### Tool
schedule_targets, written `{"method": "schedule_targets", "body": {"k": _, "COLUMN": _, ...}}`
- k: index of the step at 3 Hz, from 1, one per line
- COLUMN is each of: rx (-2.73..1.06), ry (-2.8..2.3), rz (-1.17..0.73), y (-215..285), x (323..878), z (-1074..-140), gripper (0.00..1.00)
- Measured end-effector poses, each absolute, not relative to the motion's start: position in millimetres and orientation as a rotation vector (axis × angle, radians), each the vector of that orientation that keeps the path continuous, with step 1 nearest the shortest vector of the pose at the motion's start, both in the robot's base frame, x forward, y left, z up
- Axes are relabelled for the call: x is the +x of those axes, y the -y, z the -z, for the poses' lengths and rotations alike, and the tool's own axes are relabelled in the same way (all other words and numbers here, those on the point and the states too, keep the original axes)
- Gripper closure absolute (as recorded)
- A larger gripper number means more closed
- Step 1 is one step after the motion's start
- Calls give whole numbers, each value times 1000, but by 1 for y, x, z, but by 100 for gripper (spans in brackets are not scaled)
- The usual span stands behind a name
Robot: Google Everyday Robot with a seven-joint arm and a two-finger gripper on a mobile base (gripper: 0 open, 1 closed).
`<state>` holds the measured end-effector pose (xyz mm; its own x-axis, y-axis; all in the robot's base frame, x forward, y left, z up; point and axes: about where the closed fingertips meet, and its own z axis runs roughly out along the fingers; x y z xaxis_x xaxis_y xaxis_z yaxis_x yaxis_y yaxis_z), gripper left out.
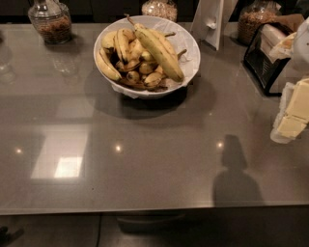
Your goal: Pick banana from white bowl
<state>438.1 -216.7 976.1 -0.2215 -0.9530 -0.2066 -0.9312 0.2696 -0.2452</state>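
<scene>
The white bowl (pixel 186 36) stands at the back middle of the grey countertop and holds several bananas. The banana (pixel 158 51), long and greenish-yellow with brown speckles and a dark stem, lies diagonally on top of the pile, its stem toward the bowl's far rim. Smaller yellow bananas (pixel 120 46) lie beneath and to its left. My gripper (pixel 291 115), white with pale yellow parts, hangs at the right edge of the view, well to the right of the bowl and nearer than it, above the counter. It holds nothing that I can see.
Glass jars stand along the back: one at the left (pixel 49 21), one behind the bowl (pixel 159 7), one at the right (pixel 253 21). A white stand (pixel 210 21) is next to the bowl. A black wire rack (pixel 268 58) sits at the right. The counter's front edge (pixel 145 211) runs along the bottom.
</scene>
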Motion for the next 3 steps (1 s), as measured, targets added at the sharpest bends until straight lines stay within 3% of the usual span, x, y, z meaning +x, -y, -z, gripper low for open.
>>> {"method": "schedule_targets", "body": {"k": 2, "rx": -1703, "ry": -2181, "rz": 50, "y": 208, "x": 448, "z": -979, "gripper": 0}}
{"method": "schedule_targets", "body": {"k": 3, "rx": -1633, "ry": -2072, "rz": -78, "y": 184, "x": 476, "z": -983, "gripper": 0}}
